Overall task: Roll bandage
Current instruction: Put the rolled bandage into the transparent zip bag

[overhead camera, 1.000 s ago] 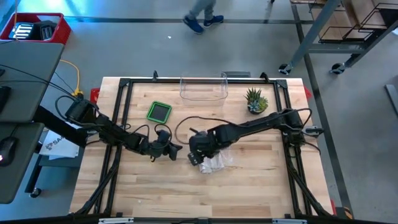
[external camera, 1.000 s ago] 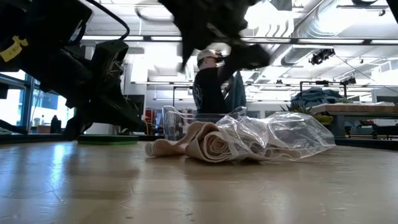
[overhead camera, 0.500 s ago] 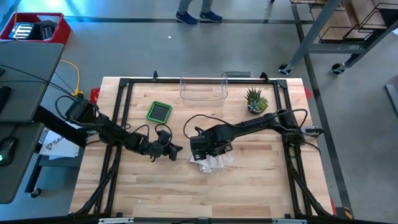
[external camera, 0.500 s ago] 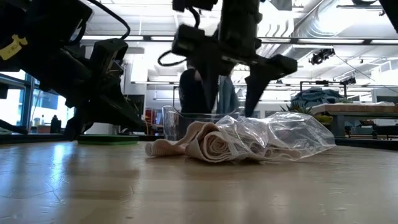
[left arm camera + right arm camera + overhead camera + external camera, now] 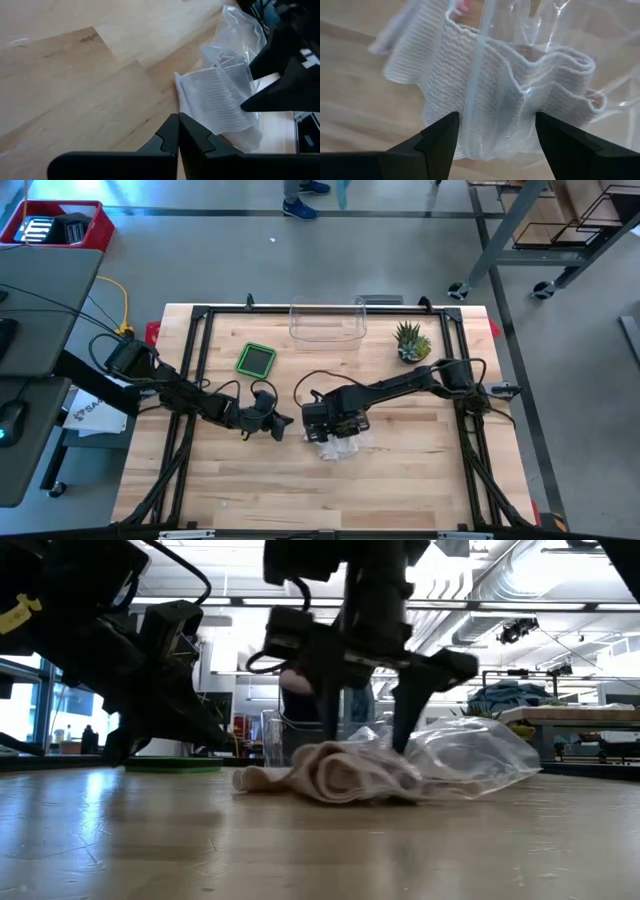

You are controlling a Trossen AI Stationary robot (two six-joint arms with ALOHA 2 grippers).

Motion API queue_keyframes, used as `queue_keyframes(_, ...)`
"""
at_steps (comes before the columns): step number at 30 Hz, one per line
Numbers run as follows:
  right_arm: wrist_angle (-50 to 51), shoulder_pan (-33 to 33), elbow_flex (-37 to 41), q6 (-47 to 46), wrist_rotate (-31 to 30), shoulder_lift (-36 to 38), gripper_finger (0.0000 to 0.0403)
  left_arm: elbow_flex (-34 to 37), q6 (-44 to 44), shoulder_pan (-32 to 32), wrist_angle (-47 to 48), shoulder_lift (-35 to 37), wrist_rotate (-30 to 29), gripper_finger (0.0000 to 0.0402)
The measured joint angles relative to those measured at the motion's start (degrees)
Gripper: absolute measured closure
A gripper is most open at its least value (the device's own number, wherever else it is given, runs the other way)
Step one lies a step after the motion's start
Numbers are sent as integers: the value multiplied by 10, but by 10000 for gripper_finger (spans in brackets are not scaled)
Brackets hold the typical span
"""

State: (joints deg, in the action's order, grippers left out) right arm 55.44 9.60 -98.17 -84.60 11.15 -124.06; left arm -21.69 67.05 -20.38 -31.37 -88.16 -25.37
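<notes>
A beige ribbed bandage (image 5: 325, 772) lies loosely bunched on the wooden table, one end inside a clear plastic bag (image 5: 470, 752). Both also show in the high view, the bandage (image 5: 330, 448) at the table's middle. My right gripper (image 5: 495, 145) is open and points down over the bandage (image 5: 485, 95), with one finger on each side of the bunched part where the bag's mouth (image 5: 475, 75) crosses it. My left gripper (image 5: 178, 131) is shut and empty, low over the table to the left of the bandage (image 5: 220, 100). My right gripper comes from above, pointing down, with its fingers spread. One fingertip (image 5: 400, 738) meets the top of the clear bag beside the bandage, and the bag lies flattened there. Whether the other finger (image 5: 325, 700) touches the bandage, I cannot tell.
A green square tray (image 5: 256, 359) lies at the far left. A clear box (image 5: 327, 322) stands at the far edge, with a small plant (image 5: 411, 342) to its right. Black frame rails (image 5: 195, 370) run along the table's sides. A person walks beyond the far edge.
My right gripper has come down from above onto the bandage and bag, fingers spread. The bag's end over the bandage has flattened, and the bunched bandage has sunk lower and shifted a little toward the table's left.
</notes>
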Motion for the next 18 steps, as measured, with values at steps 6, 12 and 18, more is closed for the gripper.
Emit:
queue_keyframes(6,-26,0,-16,-29,-19,1,146,0,-5,0,1,0,29,401)
queue_keyframes(12,17,-7,-36,-20,-25,1,146,0,-17,0,1,0,29,401)
queue_keyframes(18,8,-7,-35,-29,-31,1,146,0,-32,0,2,0,29,401)
